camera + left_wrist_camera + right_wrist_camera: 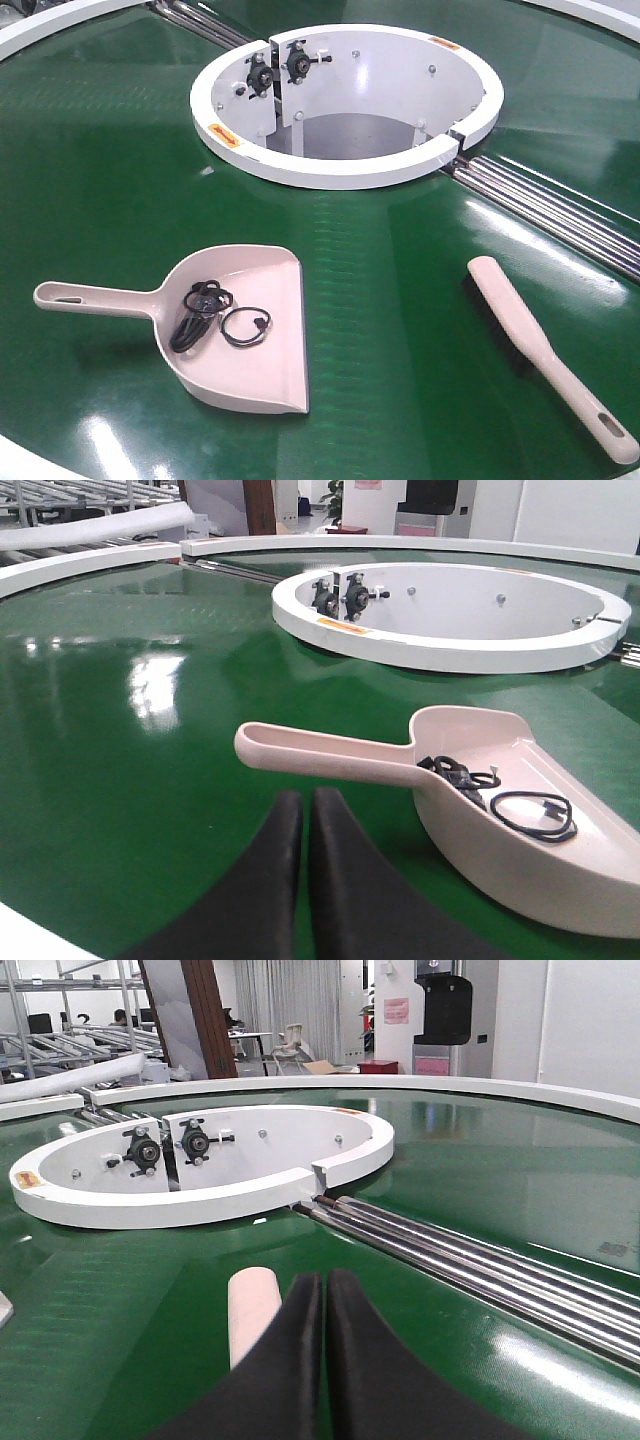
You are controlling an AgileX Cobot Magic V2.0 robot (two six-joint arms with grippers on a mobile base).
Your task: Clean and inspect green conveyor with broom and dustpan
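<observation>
The exterior front-facing view shows the dustpan (235, 325) lying on the green conveyor (90, 170) with dark rings and cord (215, 315) in its scoop, and the broom (548, 355) well apart to its right; both look like light, stiff, rather slick plastic, best taken by their slotted handles. In the left wrist-mounted view the left tool (305, 810) is pinched narrow on nothing, held well above the table and away from the dustpan's handle. In the right wrist-mounted view the right tool (324, 1295) is likewise narrow and empty, held well above the table and away from the broom's rounded end.

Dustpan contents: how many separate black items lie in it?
2, as far as shows: a tangled black cord toward the handle side of the dustpan, and a black ring beside it. Smaller bits may be hidden.
</observation>
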